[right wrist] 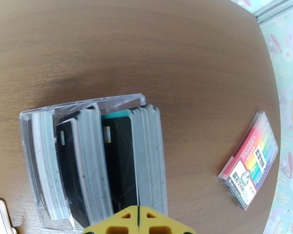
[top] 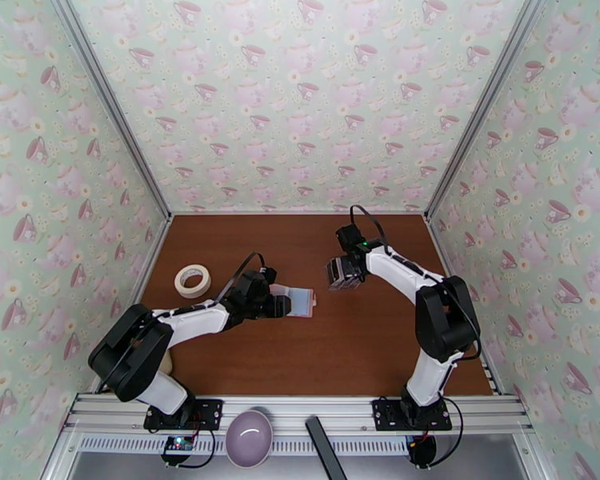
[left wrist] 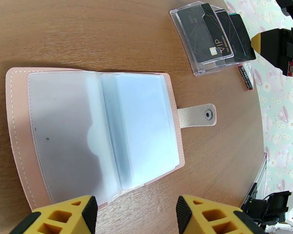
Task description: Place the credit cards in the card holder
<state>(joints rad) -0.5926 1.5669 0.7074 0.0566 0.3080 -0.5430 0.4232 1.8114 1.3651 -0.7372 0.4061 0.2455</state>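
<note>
Yellow fingertips (left wrist: 64, 217) of left gripper (left wrist: 136, 215) stand apart, part-open, holding nothing, just over the near edge of the card holder (left wrist: 95, 133). Holder lies open flat on the table (left wrist: 88, 32), clear pockets up, snap tab (left wrist: 196, 116) out to the side. Right gripper (right wrist: 138, 220) has its jaws closed together at the credit cards (right wrist: 123, 164), which stand bunched in a clear case (right wrist: 115, 99) near the holder. Can't tell if a card is pinched. Highlighter pack (right wrist: 250, 164) lies apart from the case.
</note>
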